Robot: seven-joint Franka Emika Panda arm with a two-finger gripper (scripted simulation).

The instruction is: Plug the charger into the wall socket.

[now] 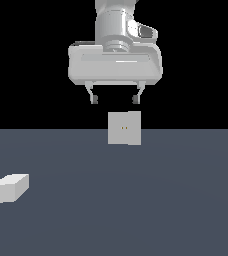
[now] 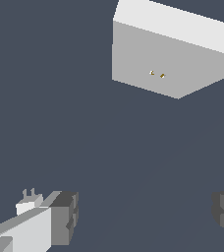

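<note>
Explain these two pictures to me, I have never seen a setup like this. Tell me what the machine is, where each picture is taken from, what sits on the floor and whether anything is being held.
These are computer-simulated pictures of one robot arm. The exterior view looks at the scene from outside: the white body hanging from above ends in the gripper, whose two short fingers are spread apart and hold nothing. Behind and below it stands the wall socket, an upright grey square plate with two tiny holes. The charger, a plain off-white block, lies on the dark floor at the exterior view's left, far from the gripper. The wrist view comes from a camera on the arm itself: it shows the grey fingertips, the wall socket and part of the charger, whose two prongs are visible.
</note>
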